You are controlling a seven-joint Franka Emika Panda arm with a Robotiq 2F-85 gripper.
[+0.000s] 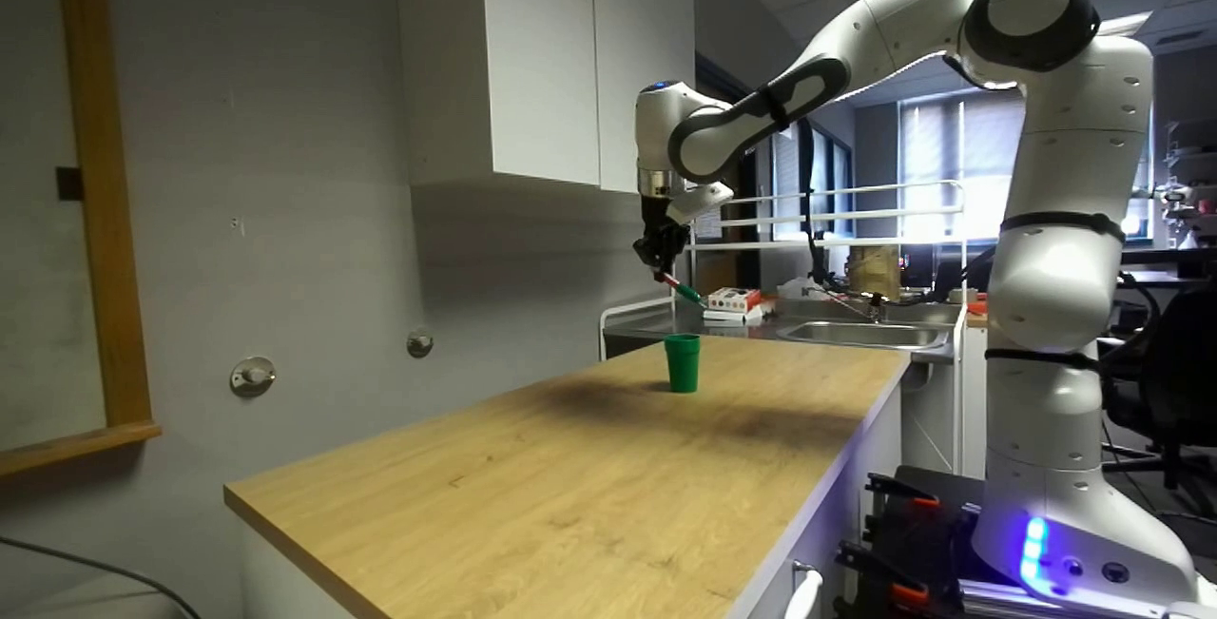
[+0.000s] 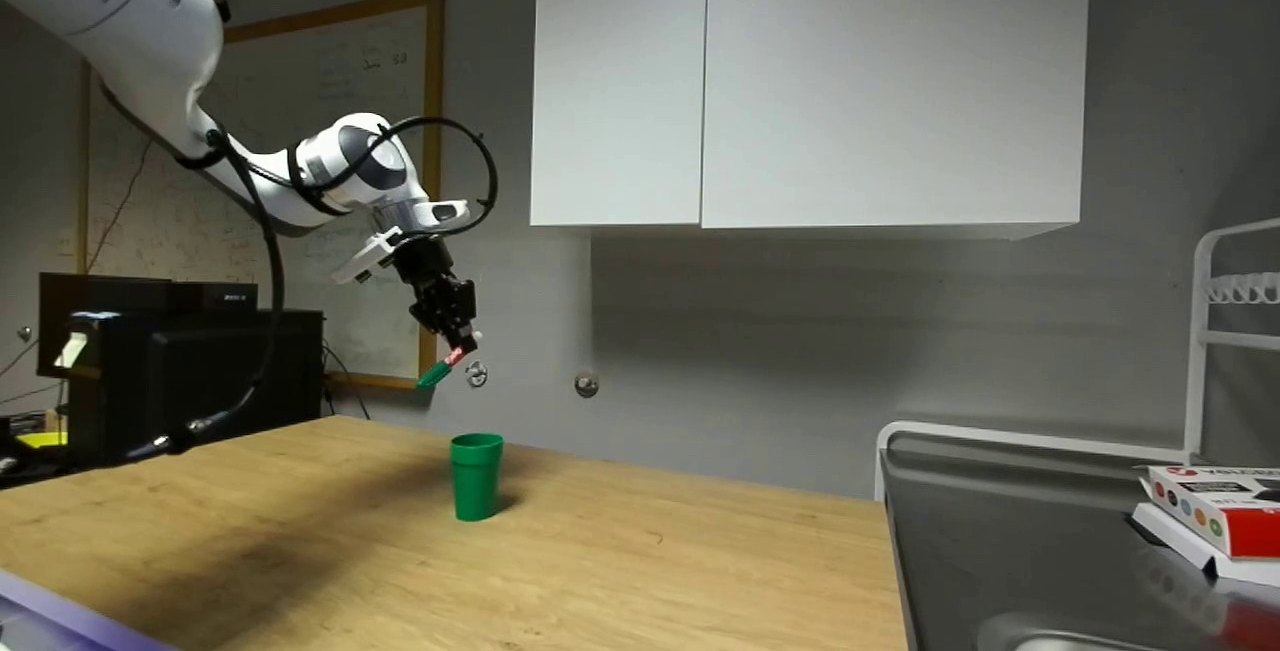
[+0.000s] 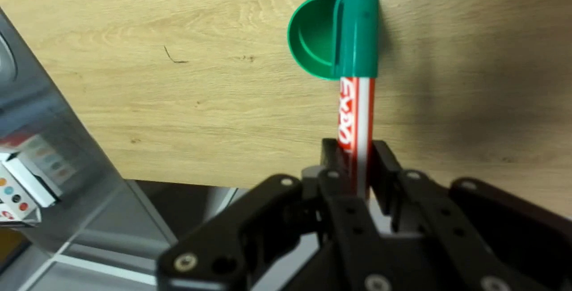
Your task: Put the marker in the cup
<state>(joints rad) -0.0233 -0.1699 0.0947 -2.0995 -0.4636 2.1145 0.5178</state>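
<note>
The green cup (image 1: pixel 682 367) stands upright on the wooden countertop; it also shows in an exterior view (image 2: pixel 475 481) and in the wrist view (image 3: pixel 310 36). My gripper (image 1: pixel 660 274) is shut on the marker (image 1: pixel 686 291), a red pen with a green cap. The marker (image 2: pixel 441 368) is tilted, cap end down and outward, and is held above the cup with a clear gap in both exterior views. In the wrist view the marker (image 3: pixel 357 45) sits between the fingertips (image 3: pixel 356 150), and its cap covers the right part of the cup's mouth.
The wooden countertop (image 1: pixel 532 476) ends beside a metal sink counter (image 2: pixel 1000 521) with a white rail (image 2: pixel 1040 441). A small white and red box (image 2: pixel 1215 506) lies on the metal counter. White wall cabinets (image 2: pixel 890 81) hang above the back of the countertop.
</note>
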